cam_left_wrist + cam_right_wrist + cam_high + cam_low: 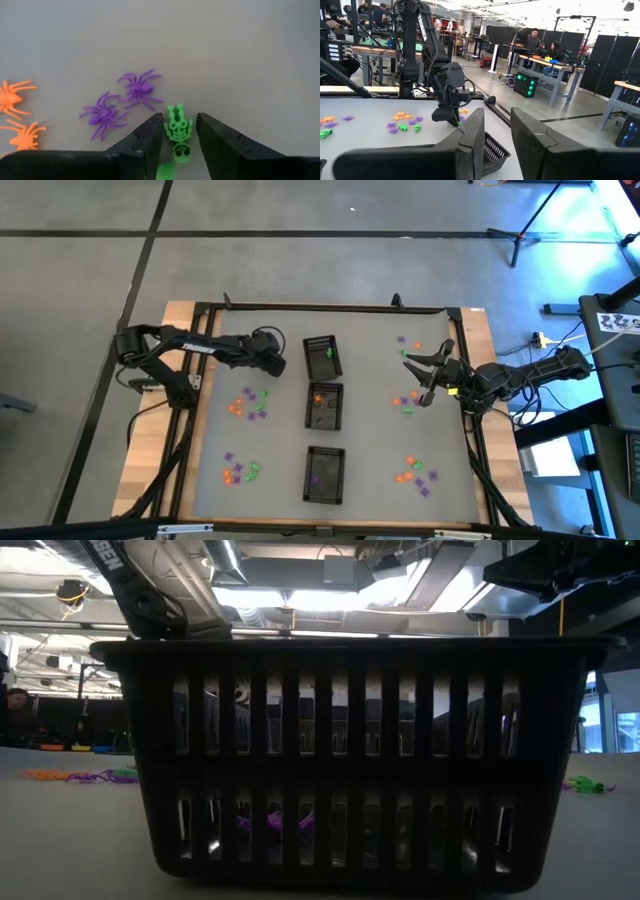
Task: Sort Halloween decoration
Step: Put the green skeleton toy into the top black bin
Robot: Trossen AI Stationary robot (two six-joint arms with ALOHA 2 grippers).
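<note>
Spiders [122, 102] beside green skeleton [179, 134]

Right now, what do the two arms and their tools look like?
Both arms are dark, jointed, with black cables trailing. The left arm carries white lettering along a link. The left tool and right tool each have two chunky black wedge-shaped fingers. The right arm shows a small yellow-green spot near its wrist.
</note>
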